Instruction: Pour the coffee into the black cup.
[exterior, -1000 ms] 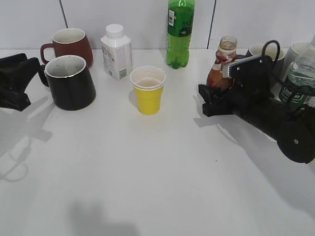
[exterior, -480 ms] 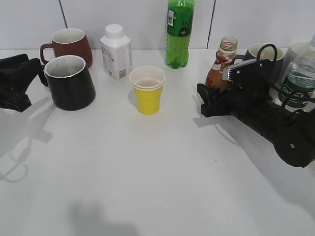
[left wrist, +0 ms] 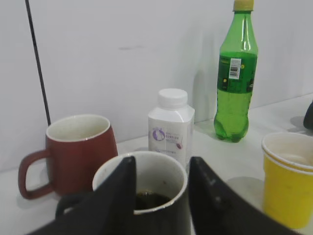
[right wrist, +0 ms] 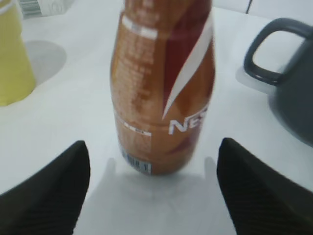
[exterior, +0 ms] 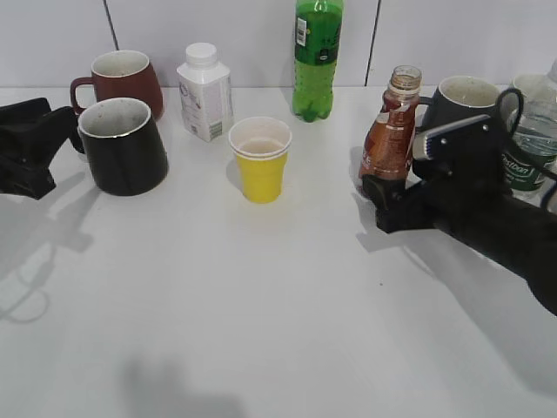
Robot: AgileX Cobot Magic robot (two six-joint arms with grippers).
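My right gripper [right wrist: 153, 191] stands with jaws spread wide, clasping nothing; the coffee bottle [right wrist: 164, 85] stands upright just ahead of the fingertips, centred on the gap, not touched. Behind it to the right sits a dark grey mug [right wrist: 288, 78]; to the left, a yellow paper cup [right wrist: 14, 58]. My left gripper [left wrist: 161, 196] has its jaws parted, with the black cup [left wrist: 142, 188] directly ahead of them; I cannot tell whether they touch it. Beyond the cup: a maroon mug [left wrist: 73, 152], a white bottle [left wrist: 171, 125], a green soda bottle [left wrist: 236, 78].
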